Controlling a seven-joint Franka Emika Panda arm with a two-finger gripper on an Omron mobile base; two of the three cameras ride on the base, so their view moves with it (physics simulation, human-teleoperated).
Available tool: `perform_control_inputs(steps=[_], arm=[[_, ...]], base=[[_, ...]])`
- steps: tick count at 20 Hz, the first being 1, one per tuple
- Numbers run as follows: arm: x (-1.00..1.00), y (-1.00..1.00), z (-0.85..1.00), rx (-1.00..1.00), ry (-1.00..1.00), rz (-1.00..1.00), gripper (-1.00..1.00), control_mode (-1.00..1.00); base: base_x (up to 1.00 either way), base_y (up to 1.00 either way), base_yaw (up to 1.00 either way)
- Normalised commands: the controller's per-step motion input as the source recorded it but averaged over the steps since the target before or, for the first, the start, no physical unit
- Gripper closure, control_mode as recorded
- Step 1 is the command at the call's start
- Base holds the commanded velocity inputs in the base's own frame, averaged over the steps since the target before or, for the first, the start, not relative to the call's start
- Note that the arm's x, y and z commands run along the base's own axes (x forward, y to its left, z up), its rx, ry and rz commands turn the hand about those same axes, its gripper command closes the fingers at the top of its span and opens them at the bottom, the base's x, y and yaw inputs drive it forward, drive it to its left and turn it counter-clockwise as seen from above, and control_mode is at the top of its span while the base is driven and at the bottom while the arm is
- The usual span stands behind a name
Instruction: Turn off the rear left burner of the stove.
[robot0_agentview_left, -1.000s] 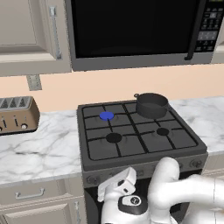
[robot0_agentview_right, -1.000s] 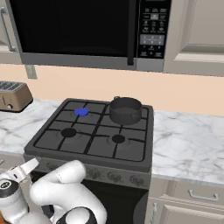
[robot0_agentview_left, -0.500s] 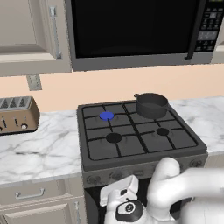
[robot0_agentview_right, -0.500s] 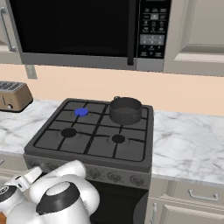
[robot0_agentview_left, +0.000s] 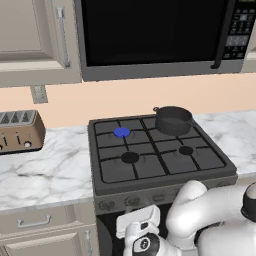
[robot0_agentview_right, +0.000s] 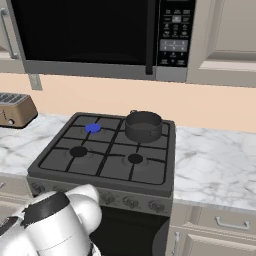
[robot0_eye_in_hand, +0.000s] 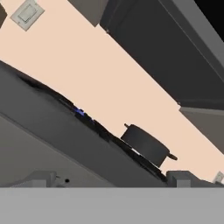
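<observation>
Low before the stove (robot0_agentview_left: 150, 170) front: claw (robot0_agentview_left: 138, 220) | rear left burner (robot0_agentview_left: 121, 132) well above, beyond | jaw state: cannot tell

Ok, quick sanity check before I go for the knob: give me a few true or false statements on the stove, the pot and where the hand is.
1. The rear left burner shows a bright blue disc. True.
2. The dark pot sits on the front right burner. False: it sits at the rear right of the stove, beside the blue burner.
3. The toaster stands on the counter left of the stove. True.
4. The pincer is up over the grates. False: the hand is low in front of the stove, in the left base view below the knob row.
5. The microwave hangs above the stove. True.
</observation>
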Motion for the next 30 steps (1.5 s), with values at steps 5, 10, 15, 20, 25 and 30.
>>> perform_control_inputs(steps=[5, 10, 15, 20, 25, 30], arm=[[0.10, -0.02, -0.13, 0.00, -0.01, 0.00, -1.00, -1.00], [0.06, 0.00, -0.06, 0.00, 0.00, 0.00, -1.00, -1.00], [0.00, -0.02, -0.08, 0.00, 0.00, 0.00, -1.00, -1.00], [0.09, -0.10, -0.05, 0.00, 0.00, 0.00, -1.00, -1.00], [0.19, -0.20, -0.05, 0.00, 0.00, 0.00, -1.00, -1.00], [0.12, -0.14, -0.14, 0.00, 0.00, 0.00, -1.00, -1.00]], base=[[0.00, 0.00, 0.00], [0.00, 0.00, 0.00], [0.00, 0.00, 0.00], [0.00, 0.00, 0.00], [0.00, 0.00, 0.00], [0.00, 0.00, 0.00]])
